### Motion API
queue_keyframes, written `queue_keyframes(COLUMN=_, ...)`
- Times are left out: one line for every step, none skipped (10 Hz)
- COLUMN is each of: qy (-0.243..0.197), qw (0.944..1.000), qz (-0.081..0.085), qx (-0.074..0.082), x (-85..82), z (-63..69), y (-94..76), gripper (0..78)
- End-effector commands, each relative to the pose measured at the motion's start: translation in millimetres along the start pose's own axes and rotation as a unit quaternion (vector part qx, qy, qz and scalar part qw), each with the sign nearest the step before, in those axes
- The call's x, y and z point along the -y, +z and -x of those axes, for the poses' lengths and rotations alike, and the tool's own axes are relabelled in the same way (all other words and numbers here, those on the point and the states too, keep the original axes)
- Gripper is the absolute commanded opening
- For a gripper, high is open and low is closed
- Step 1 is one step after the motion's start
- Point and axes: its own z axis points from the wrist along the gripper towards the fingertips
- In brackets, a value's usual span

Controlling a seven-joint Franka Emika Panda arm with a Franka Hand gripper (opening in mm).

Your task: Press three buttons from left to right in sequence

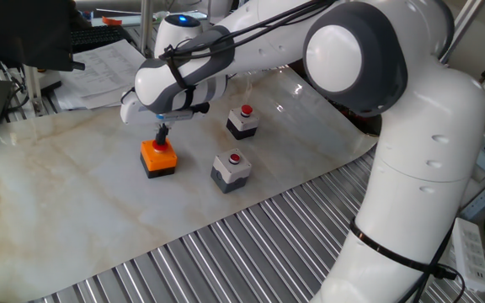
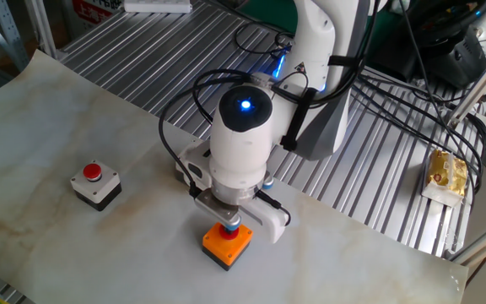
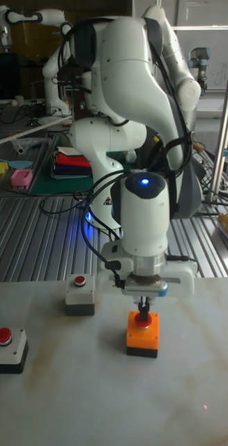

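Orange on its black base, the first button box sat on the marble-patterned bench with the end effector directly above it, fingertips at or just over its red button. The fingers were together. The grey box stood near the orange one, and the white-topped box sat beyond the grey one.
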Motion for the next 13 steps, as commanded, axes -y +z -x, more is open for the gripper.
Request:
queue_keyframes(qy=0.001, qw=1.0000, qz=0.000, qx=0.002, x=-0.7, z=0.4, y=6.5, gripper=1.2)
queue_keyframes(qy=0.002, qw=1.0000, qz=0.000, qx=0.003, x=-0.9, z=0.5, y=7.9, gripper=1.2)
queue_keyframes(qy=0.005, qw=1.0000, qz=0.000, qx=0.004, x=-1.4, z=1.0, y=13.6, gripper=1.2)
queue_keyframes(qy=0.006, qw=1.0000, qz=0.001, qx=0.004, x=-1.5, z=1.1, y=14.5, gripper=1.2)
queue_keyframes(qy=0.006, qw=1.0000, qz=0.001, qx=0.004, x=-1.3, z=1.0, y=13.4, gripper=1.2)
queue_keyframes(qy=0.006, qw=1.0000, qz=0.001, qx=0.002, x=-0.6, z=1.0, y=7.3, gripper=1.2)
queue_keyframes(qy=0.006, qw=1.0000, qz=0.001, qx=0.002, x=-0.6, z=1.0, y=7.3, gripper=1.2)
queue_keyframes(qy=0.007, qw=1.0000, qz=0.000, qx=-0.006, x=2.9, z=-1.3, y=-16.2, gripper=1.2)
queue_keyframes(qy=0.006, qw=0.9999, qz=0.001, qx=-0.010, x=6.8, z=-2.1, y=-35.3, gripper=1.2)
queue_keyframes(qy=0.007, qw=0.9999, qz=0.003, qx=-0.011, x=9.9, z=-2.5, y=-45.8, gripper=1.2)
queue_keyframes(qy=0.007, qw=0.9999, qz=0.004, qx=-0.011, x=13.5, z=-2.3, y=-55.4, gripper=1.2)
queue_keyframes(qy=0.005, qw=0.9999, qz=0.003, qx=-0.010, x=17.0, z=-1.5, y=-63.4, gripper=1.2)
queue_keyframes(qy=0.004, qw=0.9999, qz=0.002, qx=-0.009, x=19.7, z=-0.9, y=-69.2, gripper=1.2)
